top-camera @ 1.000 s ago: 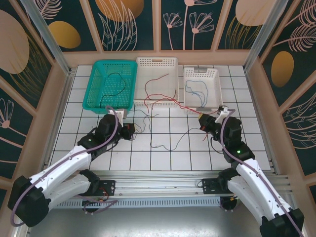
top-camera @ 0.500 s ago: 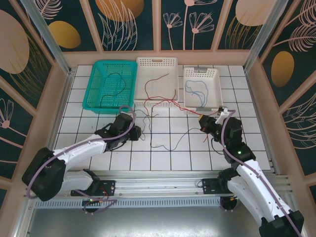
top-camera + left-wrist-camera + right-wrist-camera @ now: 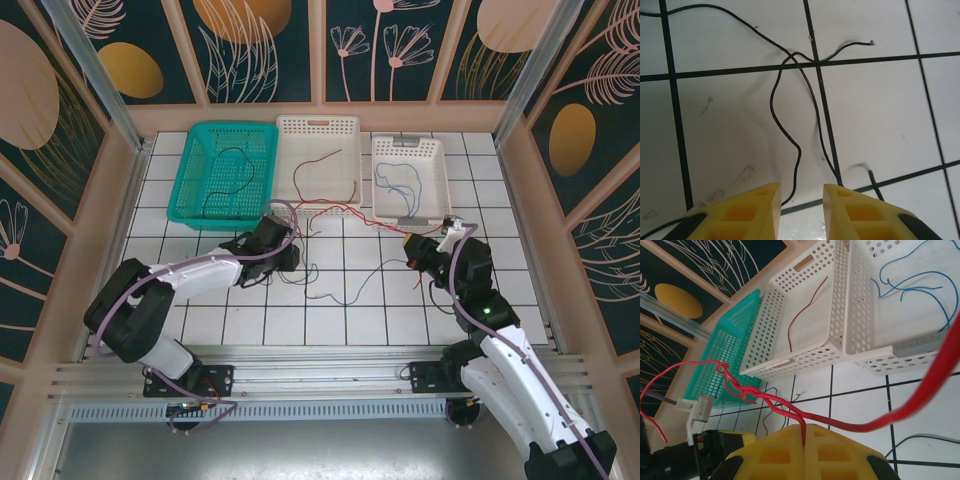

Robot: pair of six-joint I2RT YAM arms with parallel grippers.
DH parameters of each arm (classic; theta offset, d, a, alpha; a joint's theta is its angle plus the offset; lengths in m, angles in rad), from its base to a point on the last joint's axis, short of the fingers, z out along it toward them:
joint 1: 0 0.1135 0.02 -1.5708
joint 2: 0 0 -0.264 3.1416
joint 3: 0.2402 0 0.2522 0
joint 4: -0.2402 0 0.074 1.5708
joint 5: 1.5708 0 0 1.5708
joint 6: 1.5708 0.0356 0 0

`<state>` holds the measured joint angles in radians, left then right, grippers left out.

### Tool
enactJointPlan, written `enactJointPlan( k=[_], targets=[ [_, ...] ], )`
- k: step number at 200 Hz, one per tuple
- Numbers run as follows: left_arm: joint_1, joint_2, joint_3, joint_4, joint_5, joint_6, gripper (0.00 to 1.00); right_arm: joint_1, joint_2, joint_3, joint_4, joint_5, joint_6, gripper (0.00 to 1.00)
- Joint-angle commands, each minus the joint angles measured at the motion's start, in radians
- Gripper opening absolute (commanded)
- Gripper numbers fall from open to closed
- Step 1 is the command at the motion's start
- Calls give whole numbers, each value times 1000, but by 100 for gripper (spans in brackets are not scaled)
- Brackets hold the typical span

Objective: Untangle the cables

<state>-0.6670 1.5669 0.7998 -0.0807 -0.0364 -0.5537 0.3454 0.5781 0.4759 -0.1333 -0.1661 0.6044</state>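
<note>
Red cable (image 3: 850,427) is stretching in a long line from the right pincer (image 3: 804,432), whose yellow jaws are pressing fully together on it. It is running leftward and away across the table (image 3: 500,200) towards the front wall of the middle white basket (image 3: 318,122). Partway along it is twisting into a small knot-like loop, though whether it is tangling there with a second red strand is hard to tell. Black cables (image 3: 798,150) are lying on the white tiles between the two arms. In the left wrist view their long axes are running roughly near to far, and they are crossing one another at a tile line, with one free end pointing right. The left pincer (image 3: 801,192) is hovering low over them with its jaws standing a little apart, one black strand passing through the gap without being pinched. Along the far edge, three baskets are sitting side by side. The teal basket (image 3: 232,127) is holding a curling black wire (image 3: 248,168), the middle white basket is holding a thin red wire (image 3: 801,315) lying lengthways, and the right white basket (image 3: 405,141) is holding several pale blue wires (image 3: 910,287) looping loosely.
</note>
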Motion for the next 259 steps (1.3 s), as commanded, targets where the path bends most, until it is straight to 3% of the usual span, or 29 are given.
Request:
enactJointPlan(
  k=[1,58,144,259],
  targets=[
    [-2,50,42,-26,-15,23,30,-7,-15,44,-9,-4,-26,0],
    [-5,114,56,-6,-2,16,39,-9,-24,40,-9,-5,-28,0],
    [-5,130,15,11,-2,29,0,-10,-44,42,-26,0,-28,0],
    [-40,-132,-62,-58,72,-20,0,-14,-60,40,-33,2,-26,0]
  ],
)
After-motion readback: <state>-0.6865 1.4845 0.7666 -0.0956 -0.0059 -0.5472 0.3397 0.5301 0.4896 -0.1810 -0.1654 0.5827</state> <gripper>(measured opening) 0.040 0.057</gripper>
